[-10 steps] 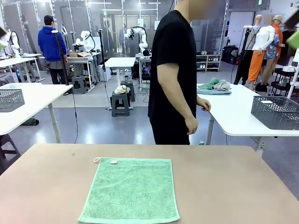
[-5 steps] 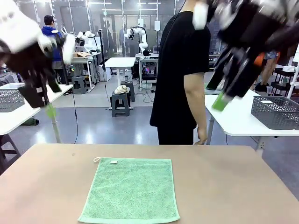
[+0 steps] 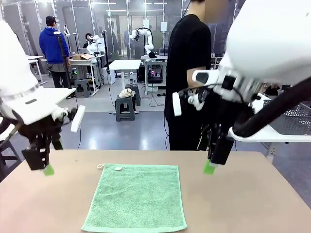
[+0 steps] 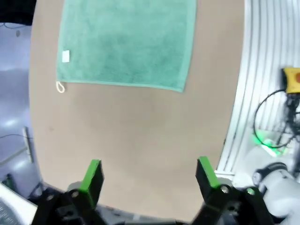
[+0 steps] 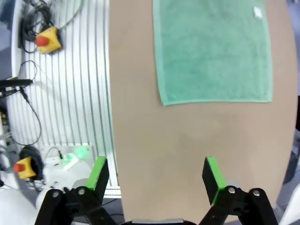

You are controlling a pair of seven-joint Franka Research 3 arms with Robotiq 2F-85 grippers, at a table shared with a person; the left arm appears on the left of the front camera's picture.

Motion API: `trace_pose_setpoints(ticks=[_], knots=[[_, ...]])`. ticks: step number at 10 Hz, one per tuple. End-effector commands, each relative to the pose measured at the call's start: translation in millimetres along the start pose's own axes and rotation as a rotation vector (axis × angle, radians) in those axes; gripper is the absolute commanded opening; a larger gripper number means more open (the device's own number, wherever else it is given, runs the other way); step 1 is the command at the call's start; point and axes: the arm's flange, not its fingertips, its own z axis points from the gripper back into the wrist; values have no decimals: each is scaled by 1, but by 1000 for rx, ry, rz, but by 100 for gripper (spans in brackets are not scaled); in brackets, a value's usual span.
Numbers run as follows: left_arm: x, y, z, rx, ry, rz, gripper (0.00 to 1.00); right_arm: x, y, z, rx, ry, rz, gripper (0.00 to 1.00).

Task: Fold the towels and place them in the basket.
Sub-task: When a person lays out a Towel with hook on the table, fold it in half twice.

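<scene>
- Table — tan top; mint green towel spread flat at the middle.
- Left gripper: jaws wide apart, empty, over bare tabletop off towel's left side.
- Right gripper: likewise spread, empty — off towel's right side.
- White tag at towel's far edge.

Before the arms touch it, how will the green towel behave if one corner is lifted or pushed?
The green towel lies flat with a soft terry pile, so it is probably floppy and would drape from a lifted corner. Its low edges suggest it is light. Pushed across the smooth table, it would likely bunch into wrinkles rather than slide.
</scene>
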Motion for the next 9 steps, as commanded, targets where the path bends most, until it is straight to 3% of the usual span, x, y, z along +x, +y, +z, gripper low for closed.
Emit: trace_pose_setpoints(ticks=[1,6,9], knots=[[-6,-2,-13,2,18,-26,100,2,0,-20,-109,68,14,100],[-4,6,-28,-14,2,-45,100,3,1,-40,-178,99,5,100],[-4,-1,-23,-30,5,-20,100,3,-1,-37,-148,91,43,100]])
